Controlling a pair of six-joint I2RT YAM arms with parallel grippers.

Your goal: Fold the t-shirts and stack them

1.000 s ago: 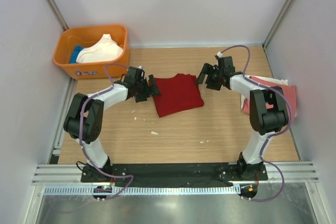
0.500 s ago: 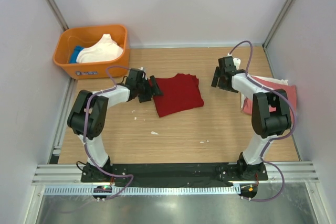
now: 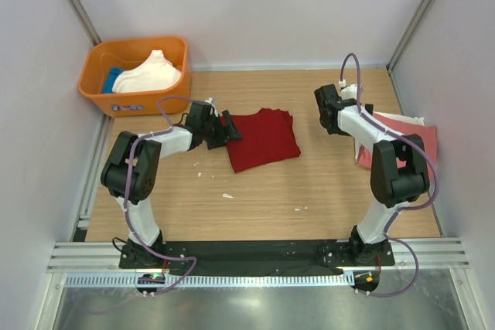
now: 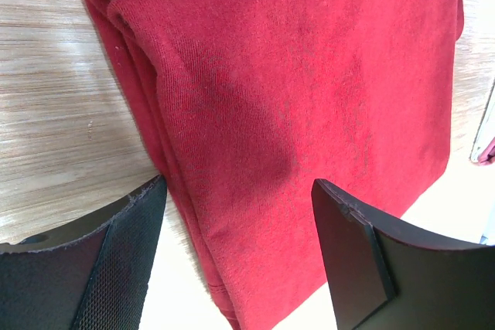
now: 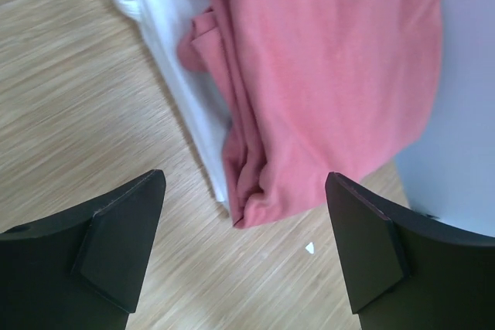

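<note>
**Both grippers open, red shirt folded mid-table**

Left gripper (image 3: pixel 227 127) shows wide open on my feed, its jaws spread at the left edge of the dark red t-shirt (image 3: pixel 263 139). Through the left wrist camera I see the two dark fingers (image 4: pixel 108 256) either side of that folded edge, with red cloth filling the gap between them. I cannot tell from here whether the pads touch the fabric. The shirt lies folded into a rough rectangle, layers stacked along its near edge, flat on the wooden table (image 3: pixel 271 191) about midway between the two arms.

On my right side, the right gripper (image 3: pixel 326 108) is open too and holds nothing. Its wrist camera looks down on a salmon-pink t-shirt (image 5: pixel 332 59) folded on top of a white t-shirt (image 5: pixel 166 21), the white one sticking out along one side. From overhead, that pile sits at the table's right edge, against the wall, beside the right arm.

At the far left corner stands the orange tub (image 3: pixel 128 103), with a cream t-shirt (image 3: pixel 151 73) and a blue t-shirt (image 3: pixel 113 79) bundled inside.
</note>
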